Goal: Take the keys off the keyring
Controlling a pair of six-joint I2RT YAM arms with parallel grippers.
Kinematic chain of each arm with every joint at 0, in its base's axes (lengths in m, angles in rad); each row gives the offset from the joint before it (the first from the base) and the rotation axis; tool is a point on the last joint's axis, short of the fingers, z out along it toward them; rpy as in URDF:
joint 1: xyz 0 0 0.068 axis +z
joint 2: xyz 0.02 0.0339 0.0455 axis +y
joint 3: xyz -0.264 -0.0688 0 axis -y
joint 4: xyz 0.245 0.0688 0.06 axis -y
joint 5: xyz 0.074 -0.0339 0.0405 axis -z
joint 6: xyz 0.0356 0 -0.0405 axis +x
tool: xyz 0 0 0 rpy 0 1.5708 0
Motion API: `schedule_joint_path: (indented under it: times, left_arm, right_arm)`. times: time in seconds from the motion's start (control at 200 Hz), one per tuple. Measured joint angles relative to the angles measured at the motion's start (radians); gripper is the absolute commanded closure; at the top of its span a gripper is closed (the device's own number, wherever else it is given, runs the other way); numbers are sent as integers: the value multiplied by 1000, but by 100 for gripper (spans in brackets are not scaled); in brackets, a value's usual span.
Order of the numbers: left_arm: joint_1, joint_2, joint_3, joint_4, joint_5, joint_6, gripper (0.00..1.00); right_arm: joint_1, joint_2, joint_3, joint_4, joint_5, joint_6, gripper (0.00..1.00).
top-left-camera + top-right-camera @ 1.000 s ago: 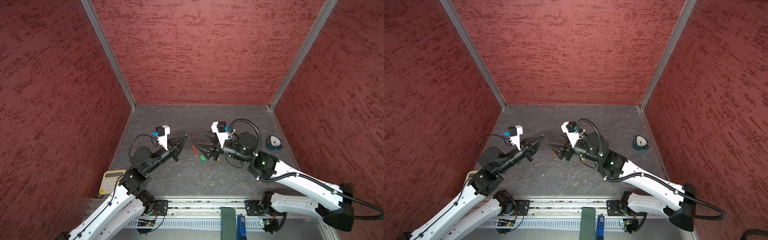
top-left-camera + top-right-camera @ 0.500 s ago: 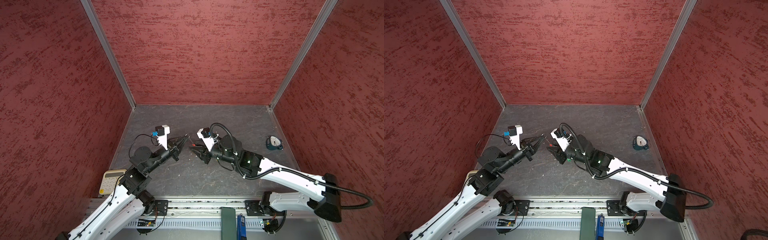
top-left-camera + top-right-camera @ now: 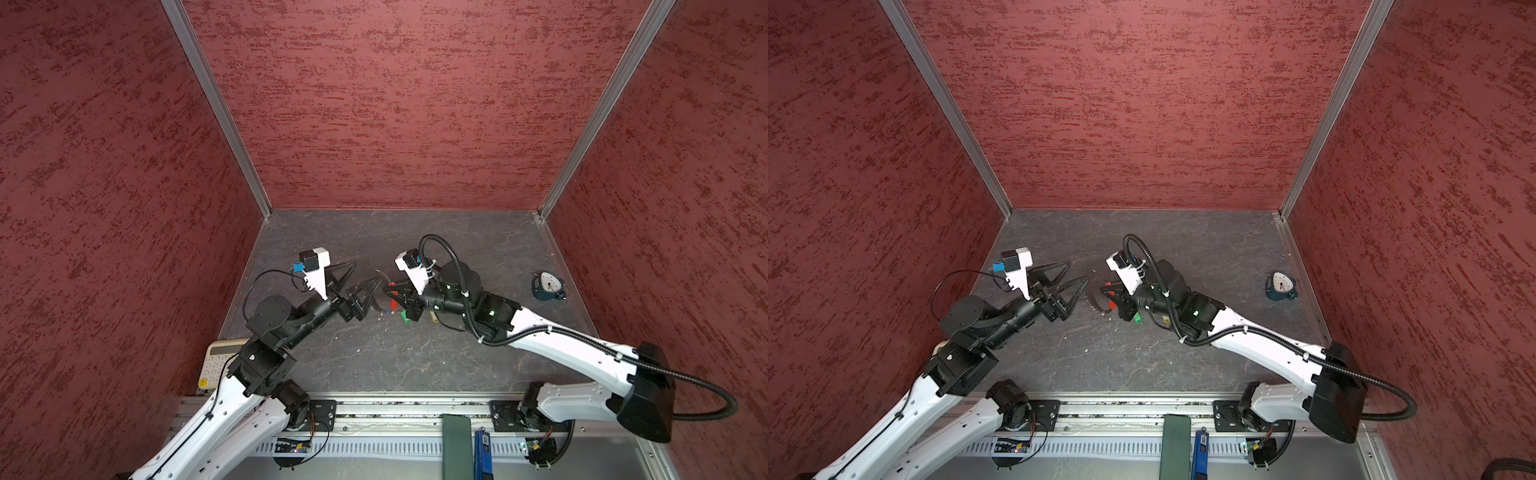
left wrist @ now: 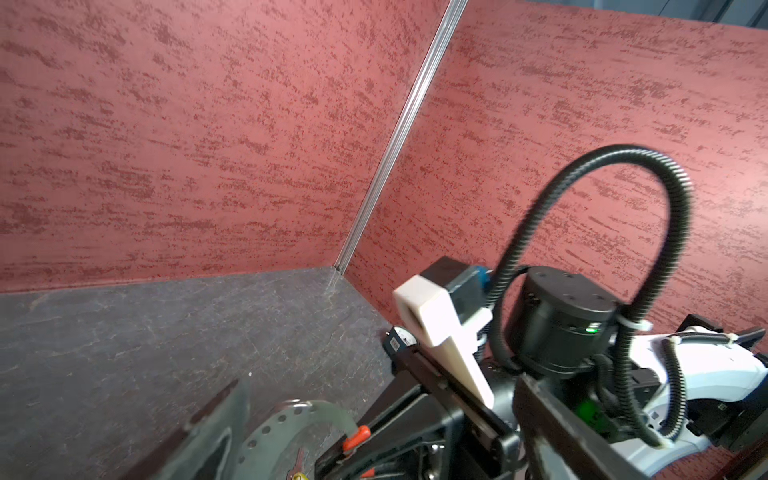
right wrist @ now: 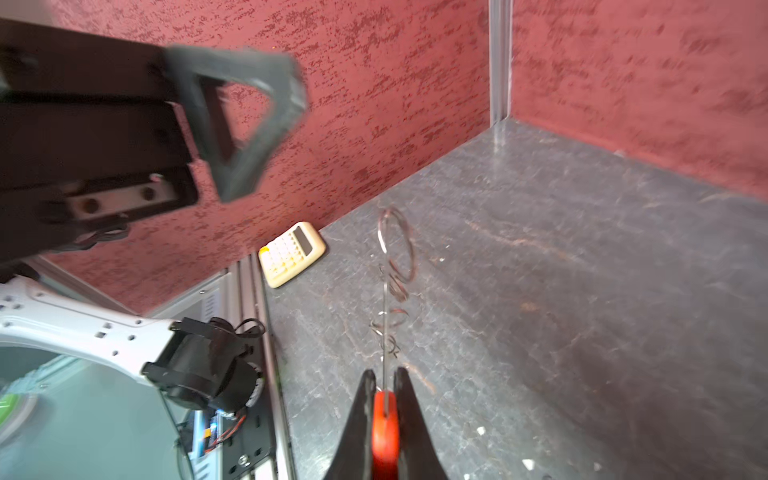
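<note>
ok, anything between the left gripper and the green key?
Yes: the wire of the keyring hangs between the open left gripper and the green key, which sits by the right gripper, shut on the red sleeve.

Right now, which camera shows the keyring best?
The right wrist view: the keyring shows close and plain, its red sleeve pinched in the right gripper. Both top views show only a tiny arc; the left wrist view just a blurred arc and a red tip.

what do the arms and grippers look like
Left arm and right arm: white shells, black joints. Black triangular open-frame fingers. White camera mounts. Right arm has a ribbed black hose and green light; left, a thin black cable.
</note>
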Motion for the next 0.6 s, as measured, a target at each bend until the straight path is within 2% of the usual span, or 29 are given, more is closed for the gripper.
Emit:
schedule_joint_path:
  times: [0.17, 0.331, 0.596]
  left_arm:
    - [0, -57, 5, -3, -4, 18, 1]
    - [0, -65, 5, -5, -12, 18, 0]
    - [0, -64, 5, -12, -14, 18, 1]
  right_arm:
    - [-93, 179, 13, 53, -211, 69, 100]
    - [-119, 402, 79, 47, -361, 112, 100]
    - [-118, 622, 218, 7, -453, 126, 100]
